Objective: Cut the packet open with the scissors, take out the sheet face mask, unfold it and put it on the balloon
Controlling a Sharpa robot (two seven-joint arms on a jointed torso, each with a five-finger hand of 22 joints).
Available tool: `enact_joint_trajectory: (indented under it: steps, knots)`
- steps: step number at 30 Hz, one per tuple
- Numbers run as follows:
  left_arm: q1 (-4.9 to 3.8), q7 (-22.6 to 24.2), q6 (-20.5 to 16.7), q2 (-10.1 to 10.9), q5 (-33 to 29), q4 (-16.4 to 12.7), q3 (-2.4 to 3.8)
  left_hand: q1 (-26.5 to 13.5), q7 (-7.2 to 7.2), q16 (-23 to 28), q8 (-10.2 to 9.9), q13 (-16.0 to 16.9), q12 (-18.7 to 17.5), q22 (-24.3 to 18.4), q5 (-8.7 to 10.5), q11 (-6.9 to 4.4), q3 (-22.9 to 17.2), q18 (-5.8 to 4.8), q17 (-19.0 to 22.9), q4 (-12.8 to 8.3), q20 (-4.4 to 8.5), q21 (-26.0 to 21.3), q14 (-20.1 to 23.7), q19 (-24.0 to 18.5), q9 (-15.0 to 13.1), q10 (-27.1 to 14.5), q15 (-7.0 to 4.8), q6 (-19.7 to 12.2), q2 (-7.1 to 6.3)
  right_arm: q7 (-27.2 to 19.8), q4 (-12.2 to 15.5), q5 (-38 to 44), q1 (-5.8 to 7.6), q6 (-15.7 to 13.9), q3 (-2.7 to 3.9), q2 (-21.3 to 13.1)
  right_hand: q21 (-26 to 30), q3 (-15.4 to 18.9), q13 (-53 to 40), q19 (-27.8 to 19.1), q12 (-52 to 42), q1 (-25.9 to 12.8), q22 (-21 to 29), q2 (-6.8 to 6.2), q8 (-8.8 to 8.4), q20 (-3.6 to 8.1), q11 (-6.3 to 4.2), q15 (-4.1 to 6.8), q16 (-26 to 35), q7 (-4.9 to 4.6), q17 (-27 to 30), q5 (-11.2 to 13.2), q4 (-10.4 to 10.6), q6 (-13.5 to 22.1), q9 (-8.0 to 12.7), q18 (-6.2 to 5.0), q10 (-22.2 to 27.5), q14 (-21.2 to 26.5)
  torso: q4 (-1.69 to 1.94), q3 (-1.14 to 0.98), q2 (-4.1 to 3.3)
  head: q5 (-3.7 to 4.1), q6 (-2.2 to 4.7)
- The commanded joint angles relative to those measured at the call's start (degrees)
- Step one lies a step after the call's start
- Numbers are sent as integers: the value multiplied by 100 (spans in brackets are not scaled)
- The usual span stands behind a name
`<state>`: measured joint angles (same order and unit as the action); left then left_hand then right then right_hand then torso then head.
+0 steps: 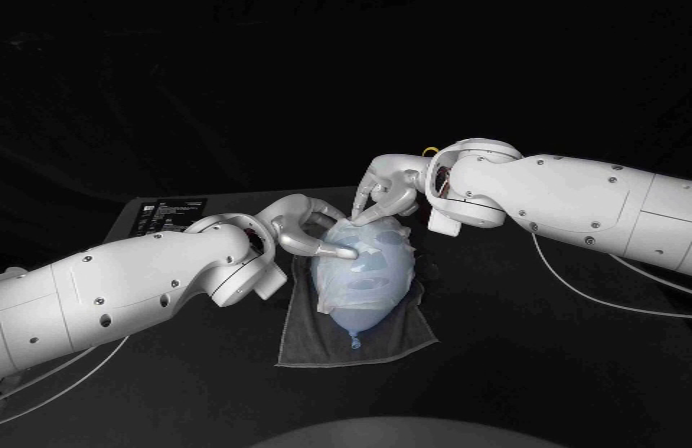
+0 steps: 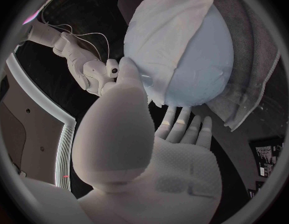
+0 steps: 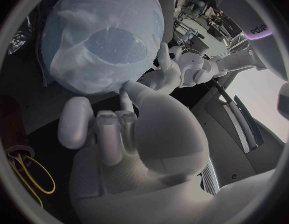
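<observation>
A pale blue balloon [image 1: 369, 273] lies on a dark grey towel [image 1: 378, 340], with the white sheet mask [image 1: 361, 258] spread over it. My left hand [image 1: 300, 230] is at the balloon's left side, one fingertip pressing on the mask. From the left wrist, the mask [image 2: 166, 30] covers the balloon [image 2: 206, 64], and my fingers [image 2: 181, 124] reach to its near side. My right hand [image 1: 382, 194] points down at the balloon's far end, fingertips touching the mask. The right wrist view shows the mask [image 3: 76, 59] with an eye hole over the balloon [image 3: 113, 45], just beyond my right hand [image 3: 129, 129].
Scissors with yellow handles [image 3: 26, 176] lie beside my right wrist. A shiny packet [image 3: 17, 40] lies near the balloon. A black board with a white label [image 1: 166, 211] sits at the table's back left. The towel's edge [image 2: 250, 99] hangs past the balloon.
</observation>
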<state>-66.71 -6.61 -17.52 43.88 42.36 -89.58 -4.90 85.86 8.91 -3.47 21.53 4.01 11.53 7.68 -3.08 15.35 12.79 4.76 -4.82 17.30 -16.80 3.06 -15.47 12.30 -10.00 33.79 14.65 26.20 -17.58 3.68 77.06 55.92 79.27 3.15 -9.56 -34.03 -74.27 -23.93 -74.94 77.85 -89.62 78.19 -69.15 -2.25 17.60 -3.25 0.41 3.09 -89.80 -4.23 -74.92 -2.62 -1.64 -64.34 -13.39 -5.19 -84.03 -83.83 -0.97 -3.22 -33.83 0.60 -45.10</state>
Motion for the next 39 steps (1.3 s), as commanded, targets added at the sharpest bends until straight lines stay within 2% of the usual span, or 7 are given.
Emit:
enact_joint_trajectory:
  steps: [1, 21, 28, 30, 31, 35, 39]
  knots:
    - [14, -51, 127, -7, -31, -16, -14, 63, 808, 7, 38, 3, 29, -1, 2, -2, 4, 44, -7, 0, 11, 17, -58, 9, -8, 37, -2, 37, -12, -143, 5, 206, -22, -293, -16, -12, -10, -101, -1506, 5, -38, -122, -12, 18, 213, 45, -56, 44, -20, 23, -1508, -19, -29, 34, -345, 41, -597, -617, 0, -1, -1, 0, -1]
    - [14, -54, 140, -12, -35, -46, -20, 76, 808, 4, 46, 3, 37, -1, 1, -1, -1, 50, -11, 0, 11, 17, -69, 9, -11, 43, -1, 44, -11, 404, 12, 578, -45, -1541, -16, -22, -20, -937, -1506, 21, -38, -717, -118, 10, 811, 76, -91, 75, -20, 57, -1508, -18, -439, 338, -1134, 48, -597, -617, 2, -1, -3, 14, -1]
    - [14, -52, 137, -17, -36, -40, -23, 85, 807, 5, 47, 2, 40, -1, 1, -4, 1, 54, -10, 0, 11, 17, -67, 8, -11, 44, -5, 42, -11, 446, -5, 460, -61, -1493, -15, -24, 35, -1043, -1506, -17, -38, -887, -72, 17, 897, 80, -92, 77, -20, 58, -1508, -17, -447, 424, -1312, 34, -597, -617, 1, -1, -1, 12, -2]
    - [14, -51, 137, -22, -39, -30, -24, 85, 807, 5, 47, 2, 40, -1, 1, -4, 1, 54, -10, 0, 11, 17, -67, 8, -11, 44, -5, 42, -11, 352, 16, 288, -63, -1455, -15, -48, 22, -1010, -1506, -5, -38, -982, -99, -56, 814, 74, -74, 66, -20, 32, -1508, -15, -415, 617, -1325, 41, -597, -617, -5, 0, 2, 5, 12]
    - [14, -50, 136, -25, -41, -26, -24, 85, 807, 5, 47, 2, 40, -1, 1, -4, 1, 54, -10, 0, 11, 17, -67, 8, -11, 44, -5, 42, -11, 305, 26, 223, -63, -1429, -15, -58, -20, -735, -1506, 31, -38, -1369, -157, -319, 559, 56, 57, 13, -20, -128, -1508, -24, -218, 1005, -1236, 60, -597, -617, -5, 0, 2, 5, 12]
    - [14, -45, 137, -35, -50, -5, -25, 85, 807, 5, 47, 2, 40, -1, 1, -4, 1, 54, -10, 0, 11, 17, -67, 8, -11, 44, -5, 42, -11, 114, 45, -96, -63, -1254, -16, -90, -43, -291, -1506, 57, -38, -1843, -199, -560, 284, -62, 199, -159, -20, -285, -1508, -13, 158, 1211, -1124, 84, -597, -617, -1, 0, 0, 9, 27]
    - [14, -42, 138, -40, -53, 6, -26, 85, 807, 5, 47, 2, 40, -1, 1, -4, 1, 54, -10, 0, 11, 17, -67, 8, -11, 44, -5, 42, -11, -1, 29, -299, -63, -1000, -16, -96, -56, 75, -1506, 72, -38, -1972, -233, -638, 69, -158, 271, -230, -20, -350, -1508, -15, 482, 1324, -1050, 79, -597, -617, 3, -2, 0, 13, 39]
